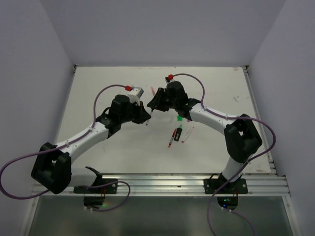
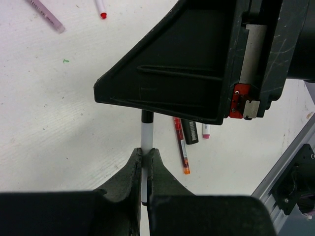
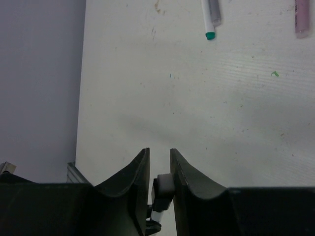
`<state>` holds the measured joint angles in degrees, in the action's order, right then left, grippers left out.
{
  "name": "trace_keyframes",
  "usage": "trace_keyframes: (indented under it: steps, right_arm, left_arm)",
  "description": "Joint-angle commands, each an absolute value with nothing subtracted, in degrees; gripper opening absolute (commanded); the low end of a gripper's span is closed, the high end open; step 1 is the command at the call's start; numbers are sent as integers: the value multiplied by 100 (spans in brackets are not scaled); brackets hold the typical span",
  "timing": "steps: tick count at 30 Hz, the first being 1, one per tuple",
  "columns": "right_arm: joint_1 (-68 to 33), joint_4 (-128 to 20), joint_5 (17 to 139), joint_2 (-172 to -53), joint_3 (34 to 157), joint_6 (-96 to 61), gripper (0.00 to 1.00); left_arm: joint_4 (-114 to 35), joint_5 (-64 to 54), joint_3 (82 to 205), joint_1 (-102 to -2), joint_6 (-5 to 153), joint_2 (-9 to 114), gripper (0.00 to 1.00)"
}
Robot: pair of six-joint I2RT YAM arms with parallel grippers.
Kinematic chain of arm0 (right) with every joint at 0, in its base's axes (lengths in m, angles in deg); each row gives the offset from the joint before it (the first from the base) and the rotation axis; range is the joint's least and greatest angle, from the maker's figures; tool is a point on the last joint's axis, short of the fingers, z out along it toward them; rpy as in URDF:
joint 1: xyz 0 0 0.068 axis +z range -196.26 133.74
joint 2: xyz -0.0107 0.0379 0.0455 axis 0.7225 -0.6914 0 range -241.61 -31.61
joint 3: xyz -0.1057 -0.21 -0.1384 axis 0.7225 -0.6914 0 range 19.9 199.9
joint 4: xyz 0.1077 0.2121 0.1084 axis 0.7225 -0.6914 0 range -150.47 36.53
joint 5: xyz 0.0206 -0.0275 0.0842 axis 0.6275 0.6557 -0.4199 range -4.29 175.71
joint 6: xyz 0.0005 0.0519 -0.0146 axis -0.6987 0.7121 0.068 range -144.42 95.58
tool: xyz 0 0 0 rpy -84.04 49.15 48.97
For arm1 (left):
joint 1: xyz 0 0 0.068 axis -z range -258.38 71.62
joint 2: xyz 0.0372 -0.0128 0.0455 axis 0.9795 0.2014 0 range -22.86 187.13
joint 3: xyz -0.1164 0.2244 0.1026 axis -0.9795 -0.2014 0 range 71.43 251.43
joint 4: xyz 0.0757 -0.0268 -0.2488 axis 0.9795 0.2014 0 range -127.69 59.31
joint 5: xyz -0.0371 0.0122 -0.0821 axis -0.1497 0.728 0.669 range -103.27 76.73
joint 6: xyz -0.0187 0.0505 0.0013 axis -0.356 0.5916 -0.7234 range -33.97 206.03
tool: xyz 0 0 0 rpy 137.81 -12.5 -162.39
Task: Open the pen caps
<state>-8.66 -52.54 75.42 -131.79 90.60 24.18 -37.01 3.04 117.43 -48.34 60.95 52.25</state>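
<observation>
— Hands: how do they stand?
— Left hand [image 2: 146,153] is clamped on a white-barrelled pen [image 2: 145,140], held above the table [image 2: 59,113] near its middle. The right hand [image 3: 160,156] meets it from the far side, its fingers drawn in narrowly on the pen's end.
— Which end?
— The black cap [image 2: 146,117]. In the left wrist view it runs up from the white barrel and passes under the right hand's body. Black meets white there with no gap showing.
— And the other pens?
— To the right of both hands lie a red pen [image 2: 181,145], a stubby black highlighter [image 2: 189,131] just beside it, and a whitish pen with a pink tip [image 2: 205,130]. A bright green cap [image 1: 180,118] lies on its own just on their far side. Elsewhere on the table rest a teal-tipped pen [image 3: 209,19] and a pink pen [image 3: 301,17].
</observation>
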Motion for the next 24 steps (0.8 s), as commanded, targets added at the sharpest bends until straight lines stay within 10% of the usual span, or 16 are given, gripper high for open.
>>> trace_keyframes:
  steps: [1, 7, 14, 24]
  right_arm:
    - [-812, -5119, 7489, -13057, 9013, 2401, 27]
    - [-812, -5145, 7507, -13022, 9030, 2331, 2]
    - [-812, -5198, 7516, -12969, 9066, 2261, 0]
    - [-812, -5180, 7507, -12978, 9092, 2260, 0]
  left_arm:
    - [-4042, 352, 11678, -4814, 5975, 5237, 0]
    - [-4024, 465, 11652, -4814, 5958, 5272, 2]
    - [-3884, 589, 11565, -4823, 6046, 5325, 51]
    - [-3840, 501, 11643, -4814, 6116, 5474, 40]
